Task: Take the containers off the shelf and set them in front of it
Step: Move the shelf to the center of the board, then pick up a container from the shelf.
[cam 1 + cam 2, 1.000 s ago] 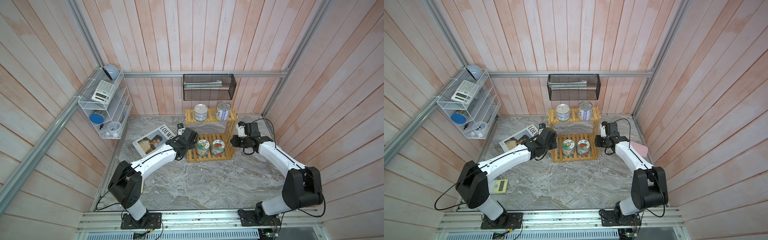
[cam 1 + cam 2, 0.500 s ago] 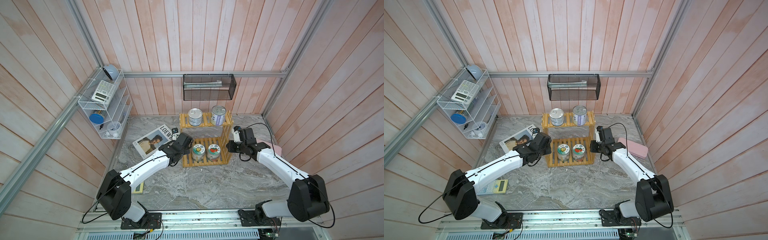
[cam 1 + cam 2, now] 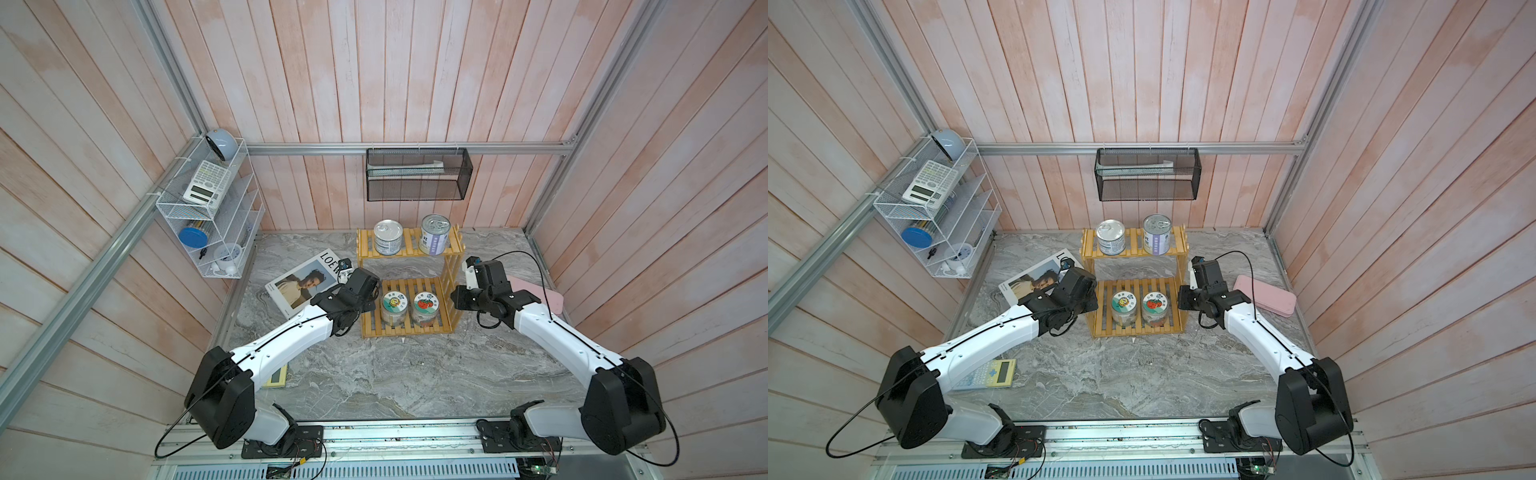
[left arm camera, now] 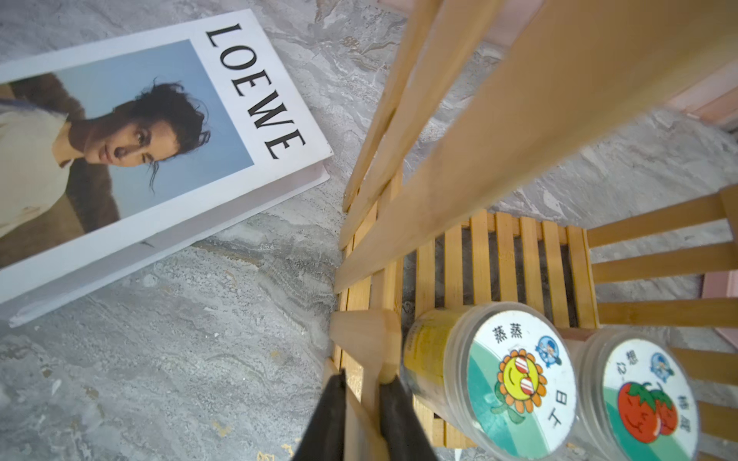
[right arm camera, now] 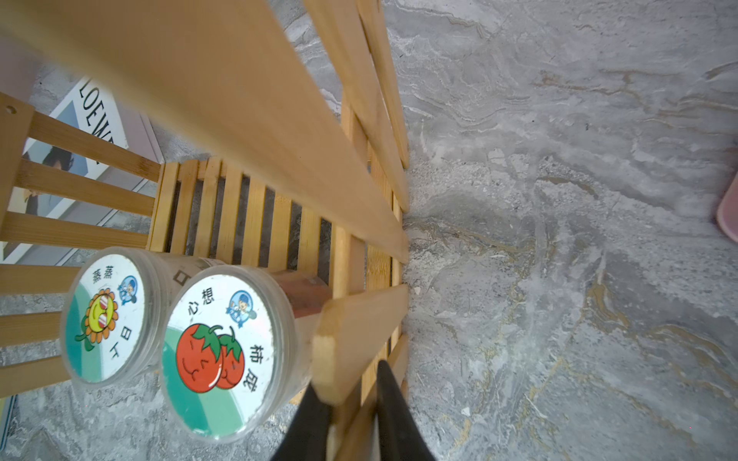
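Observation:
The yellow slatted shelf stands on the marble table. Its top tier carries two silver tins, one with a white-blue label and one with a pale purple label. Two clear jars with cartoon lids, a sunflower and a tomato, stand on the bottom tier. My left gripper has its fingers on either side of the shelf's left front post. Shut on the right front post is my right gripper. In both top views the wrists hide the fingertips.
A LOEWE magazine lies left of the shelf and a pink case right of it. A yellow calculator lies under the left arm. On the walls hang a white wire rack and a black mesh basket.
Both grippers and the shelf between them have moved toward the table's front and slightly left. All the containers rode along on their tiers.

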`<state>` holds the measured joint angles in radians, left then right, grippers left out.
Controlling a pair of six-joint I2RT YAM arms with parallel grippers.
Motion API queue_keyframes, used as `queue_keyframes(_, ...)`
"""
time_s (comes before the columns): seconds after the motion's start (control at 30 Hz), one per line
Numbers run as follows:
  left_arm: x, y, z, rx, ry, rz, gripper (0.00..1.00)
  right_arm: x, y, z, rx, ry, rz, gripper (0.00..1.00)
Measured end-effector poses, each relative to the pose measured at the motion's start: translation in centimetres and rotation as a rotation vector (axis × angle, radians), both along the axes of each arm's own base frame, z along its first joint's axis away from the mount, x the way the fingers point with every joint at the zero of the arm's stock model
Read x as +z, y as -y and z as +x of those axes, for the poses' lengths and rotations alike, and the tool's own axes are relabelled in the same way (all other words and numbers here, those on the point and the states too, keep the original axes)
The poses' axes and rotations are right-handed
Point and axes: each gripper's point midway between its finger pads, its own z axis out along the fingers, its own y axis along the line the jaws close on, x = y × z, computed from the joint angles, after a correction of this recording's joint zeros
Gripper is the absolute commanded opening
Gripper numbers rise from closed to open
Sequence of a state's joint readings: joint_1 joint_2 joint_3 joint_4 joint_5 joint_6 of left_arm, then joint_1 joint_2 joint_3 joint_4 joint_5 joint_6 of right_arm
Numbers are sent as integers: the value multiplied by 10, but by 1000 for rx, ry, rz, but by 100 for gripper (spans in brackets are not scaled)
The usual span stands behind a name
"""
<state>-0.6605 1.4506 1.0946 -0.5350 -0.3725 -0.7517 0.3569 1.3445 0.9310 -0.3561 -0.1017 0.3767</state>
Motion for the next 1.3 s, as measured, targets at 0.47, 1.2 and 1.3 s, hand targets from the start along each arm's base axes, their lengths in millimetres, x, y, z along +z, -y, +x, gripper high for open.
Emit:
queue_keyframes(0.47, -1, -31, -4, 74, 12, 57, 100, -5, 8, -20, 3, -69, -11, 93)
queue_keyframes(1.2, 90, -40, -27, -9, 300, 17, 100, 165, 10, -53, 173, 390, 8, 98)
queue_keyframes(1.3, 86, -35, -28, -49, 317, 7, 100, 183, -2, -45, 224, 442, 14, 98)
